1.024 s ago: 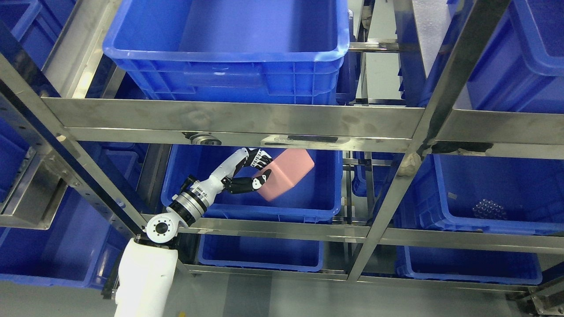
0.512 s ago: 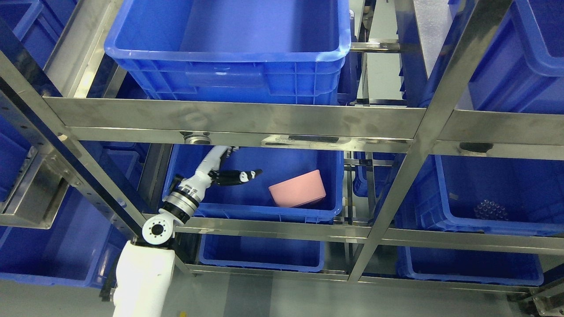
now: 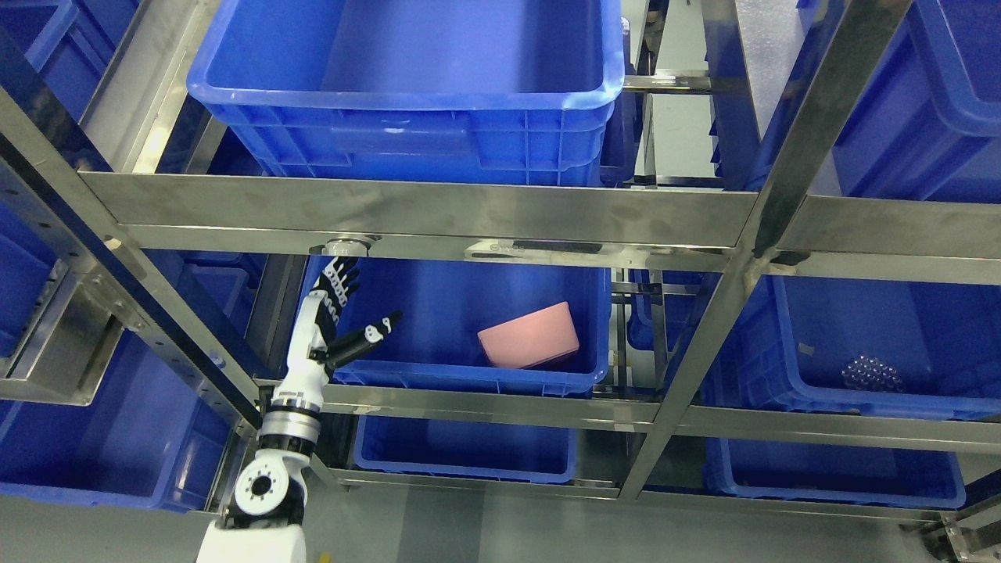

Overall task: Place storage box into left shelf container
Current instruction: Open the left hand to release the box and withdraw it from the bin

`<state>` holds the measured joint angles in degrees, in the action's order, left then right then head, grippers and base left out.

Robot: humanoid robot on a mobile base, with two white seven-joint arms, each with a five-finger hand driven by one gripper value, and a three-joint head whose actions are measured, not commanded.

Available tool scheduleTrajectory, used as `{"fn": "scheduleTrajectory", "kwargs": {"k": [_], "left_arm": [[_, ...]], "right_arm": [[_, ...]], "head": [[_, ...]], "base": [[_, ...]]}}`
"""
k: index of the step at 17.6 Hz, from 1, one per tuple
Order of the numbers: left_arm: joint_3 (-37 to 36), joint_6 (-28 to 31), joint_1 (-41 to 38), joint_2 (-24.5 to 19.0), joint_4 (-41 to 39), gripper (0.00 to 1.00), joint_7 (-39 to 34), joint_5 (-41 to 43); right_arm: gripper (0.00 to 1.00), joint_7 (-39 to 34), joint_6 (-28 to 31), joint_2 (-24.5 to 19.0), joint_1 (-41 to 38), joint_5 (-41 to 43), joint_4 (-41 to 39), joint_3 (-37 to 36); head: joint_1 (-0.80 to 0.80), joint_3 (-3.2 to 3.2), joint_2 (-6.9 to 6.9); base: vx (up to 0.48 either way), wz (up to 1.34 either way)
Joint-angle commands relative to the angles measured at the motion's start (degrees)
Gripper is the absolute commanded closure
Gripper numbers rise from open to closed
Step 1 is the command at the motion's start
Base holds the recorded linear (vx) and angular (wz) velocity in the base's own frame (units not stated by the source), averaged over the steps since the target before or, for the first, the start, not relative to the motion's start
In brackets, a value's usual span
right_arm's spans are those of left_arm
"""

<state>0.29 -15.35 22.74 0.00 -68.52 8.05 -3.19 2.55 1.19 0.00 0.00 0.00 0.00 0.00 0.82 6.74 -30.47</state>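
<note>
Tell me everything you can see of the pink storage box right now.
The pink storage box is a flat, rectangular box with rounded corners and a smooth, matte, plastic-looking surface. It lies on the floor of the blue bin on the middle shelf, toward the bin's right front corner, turned slightly askew. Nothing grips it: the left hand is open at the bin's left edge, well apart from it.

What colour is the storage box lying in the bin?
Pink, seen in the head view: the storage box against the blue bin.
</note>
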Motion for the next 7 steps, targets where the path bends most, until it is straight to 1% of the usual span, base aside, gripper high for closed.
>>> {"fn": "scheduleTrajectory", "kwargs": {"k": [1,7], "left_arm": [[1.2,2.6,-8.6,-1.0,-21.7,0.07,-0.4,-2.2],[1.2,2.6,-9.6,-1.0,-22.2,0.07,-0.3,-2.2]], "right_arm": [[0.00,0.0,0.0,1.0,0.0,0.0,-1.0,-0.3],[0.00,0.0,0.0,1.0,0.0,0.0,-1.0,-0.3]], "head": [[0.00,0.00,0.00],[0.00,0.00,0.00]], "base": [[0.000,0.00],[0.000,0.00]]}}
